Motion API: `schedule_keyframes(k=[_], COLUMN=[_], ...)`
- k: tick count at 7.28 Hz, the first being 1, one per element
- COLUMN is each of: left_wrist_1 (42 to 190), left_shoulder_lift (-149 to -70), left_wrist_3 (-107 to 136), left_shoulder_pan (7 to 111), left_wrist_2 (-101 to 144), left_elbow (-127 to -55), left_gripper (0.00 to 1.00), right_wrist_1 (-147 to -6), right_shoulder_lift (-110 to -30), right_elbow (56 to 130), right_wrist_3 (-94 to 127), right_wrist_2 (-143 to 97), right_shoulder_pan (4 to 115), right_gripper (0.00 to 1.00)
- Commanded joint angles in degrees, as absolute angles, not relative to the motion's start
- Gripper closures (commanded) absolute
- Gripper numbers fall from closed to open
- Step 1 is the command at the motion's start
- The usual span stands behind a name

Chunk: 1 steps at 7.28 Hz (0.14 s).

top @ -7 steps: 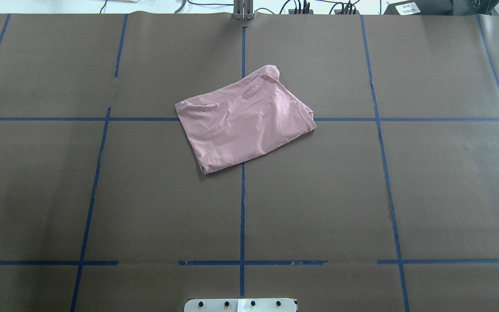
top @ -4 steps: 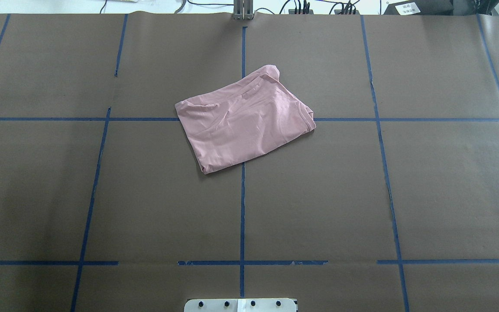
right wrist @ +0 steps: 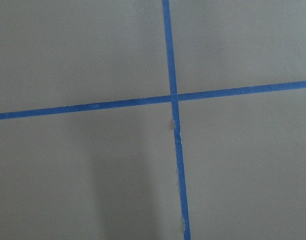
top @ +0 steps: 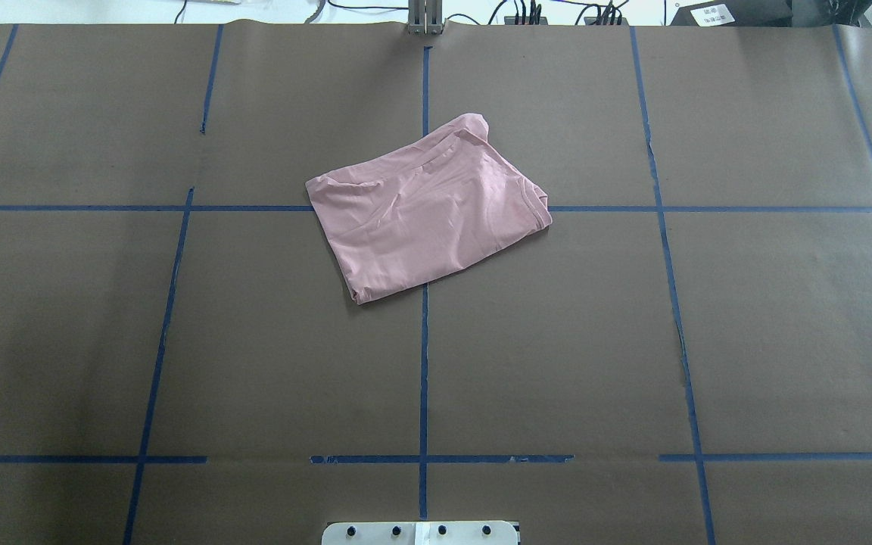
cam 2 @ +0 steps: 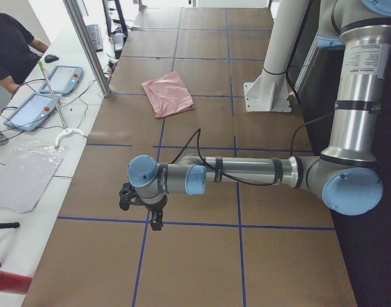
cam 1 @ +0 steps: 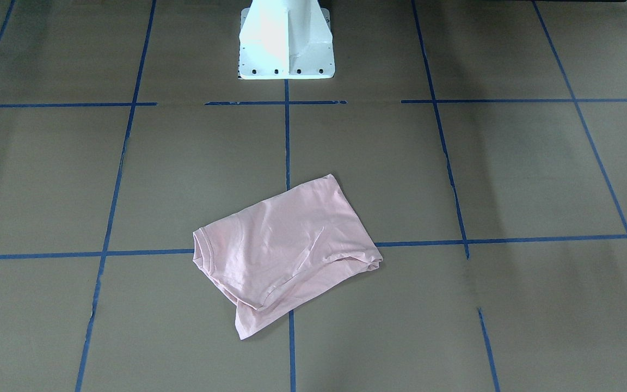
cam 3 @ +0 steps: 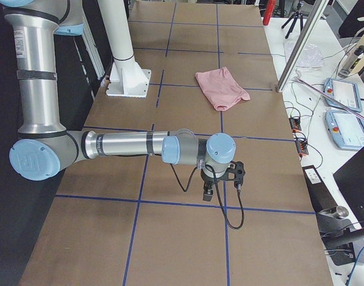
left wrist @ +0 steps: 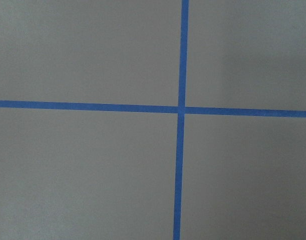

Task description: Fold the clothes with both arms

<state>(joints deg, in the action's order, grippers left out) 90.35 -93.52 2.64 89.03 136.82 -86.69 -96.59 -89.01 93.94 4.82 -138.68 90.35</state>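
Observation:
The pale pink T-shirt (top: pixel 428 216) lies folded into a rough rectangle on the brown table cover, near the table's middle and toward the far side. Its ribbed collar edge is at the right end. It also shows in the front-facing view (cam 1: pixel 286 250), the left side view (cam 2: pixel 167 93) and the right side view (cam 3: pixel 220 86). No print is visible. My left gripper (cam 2: pixel 141 206) hangs over the table's left end, far from the shirt. My right gripper (cam 3: pixel 222 183) hangs over the right end, also far from it. Both are open.
Blue tape lines (top: pixel 424 363) divide the brown cover into squares. The white pedestal base (cam 1: pixel 286 41) stands at the robot's side. Both wrist views show only a tape crossing (left wrist: pixel 181 109) (right wrist: pixel 173 97). A person and tablets (cam 2: pixel 29 109) are beyond the far edge.

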Motion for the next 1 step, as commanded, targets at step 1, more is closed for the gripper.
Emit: schedule_keyframes(k=[1], left_wrist_1=[90.5], left_shoulder_lift=[-93.5], left_wrist_3=[2.5], left_shoulder_pan=[89.0], left_wrist_2=[136.8], left_elbow=[-86.7], left_gripper=[0.00], right_wrist_1=[-96.6], right_shoulder_lift=[-88.9], right_elbow=[94.0], right_wrist_3=[4.8], right_wrist_2=[-138.7], right_shoulder_pan=[90.4], right_gripper=[0.00])
